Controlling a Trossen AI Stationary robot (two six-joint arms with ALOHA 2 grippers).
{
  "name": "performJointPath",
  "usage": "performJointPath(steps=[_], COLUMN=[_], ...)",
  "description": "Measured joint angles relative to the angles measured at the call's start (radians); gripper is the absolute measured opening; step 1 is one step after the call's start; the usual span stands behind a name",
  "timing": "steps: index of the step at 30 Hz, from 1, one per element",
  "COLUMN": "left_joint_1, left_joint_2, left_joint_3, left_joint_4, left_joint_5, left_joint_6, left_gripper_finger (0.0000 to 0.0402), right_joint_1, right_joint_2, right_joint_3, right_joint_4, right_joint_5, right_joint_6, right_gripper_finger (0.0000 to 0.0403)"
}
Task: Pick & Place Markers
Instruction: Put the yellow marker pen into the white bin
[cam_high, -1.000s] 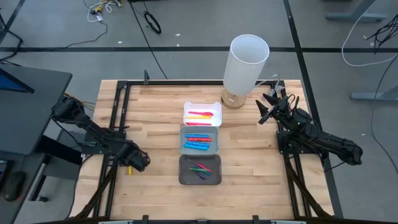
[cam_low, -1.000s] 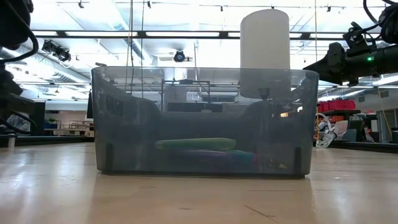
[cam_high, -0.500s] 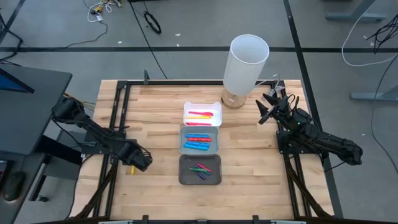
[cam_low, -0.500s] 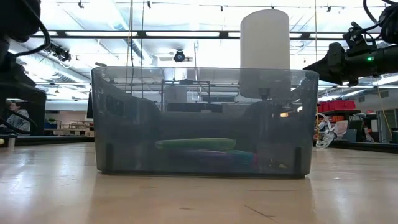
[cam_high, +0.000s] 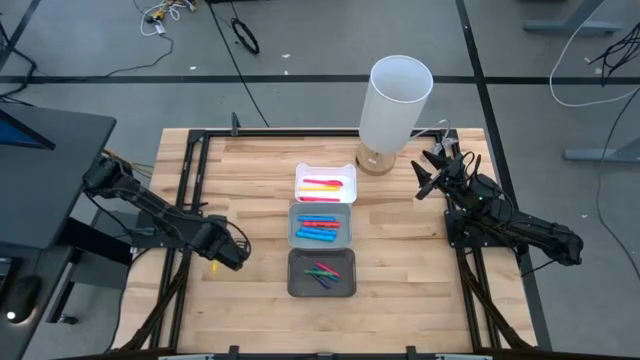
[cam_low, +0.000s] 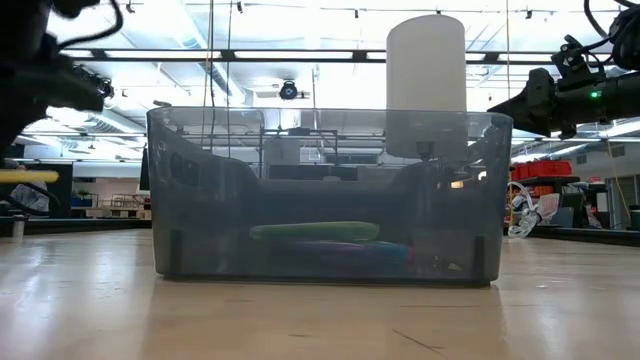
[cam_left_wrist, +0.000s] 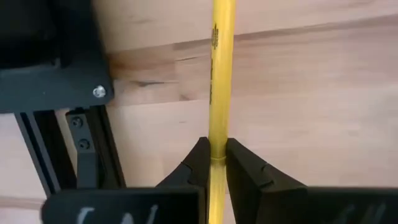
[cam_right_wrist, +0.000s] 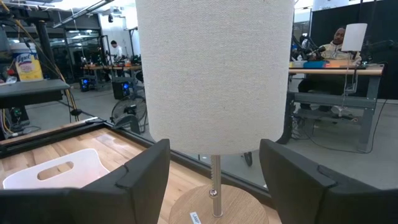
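My left gripper (cam_high: 228, 256) is above the table's left part, left of the trays, shut on a yellow marker (cam_left_wrist: 222, 68). In the low view that marker (cam_low: 24, 176) shows level, well above the tabletop. Other markers lie in three trays in a row: red, orange and yellow ones in the white tray (cam_high: 326, 172), blue and red ones in the grey tray (cam_high: 294, 226), green and purple ones in the dark tray (cam_high: 296, 273). My right gripper (cam_high: 428, 176) waits open at the table's right far side, next to the lamp. My left gripper pinches the yellow marker between its two fingers (cam_left_wrist: 198, 163), on the shaft (cam_left_wrist: 217, 146). The fingers point down across the marker, and most of its length sticks out from between them. It is lifted clear of the table and lies about level.
A tall white lamp (cam_high: 396, 108) on a round wooden foot stands at the far edge, right of the white tray. Black frame rails (cam_high: 190, 215) run along both sides of the table. Bare wood lies between my left gripper and the trays.
My left gripper has moved a little toward the trays and upward, carrying the yellow marker. The marker has come up into the low view, where it now hangs level above the tabletop.
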Motion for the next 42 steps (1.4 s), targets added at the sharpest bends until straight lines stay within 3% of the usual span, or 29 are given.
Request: performJointPath(steps=[13, 27, 42], left_joint_1=[0.002, 0.002, 0.002], left_joint_2=[-0.001, 0.005, 0.18], left_joint_3=[0.264, 0.456, 0.645], left_joint_4=[-0.221, -0.258, -0.27], left_joint_5=[-0.07, -0.068, -0.034], left_joint_6=[0.306, 0.731, 1.206], left_gripper_finger=[0.0033, 0.0032, 0.0032], right_joint_1=[0.0, 0.0, 0.0], right_joint_2=[0.0, 0.0, 0.0], right_joint_3=[0.0, 0.0, 0.0], right_joint_4=[0.0, 0.0, 0.0], right_joint_5=[0.0, 0.0, 0.0], right_joint_6=[0.0, 0.0, 0.0], right_gripper_finger=[0.0251, 0.0251, 0.0251])
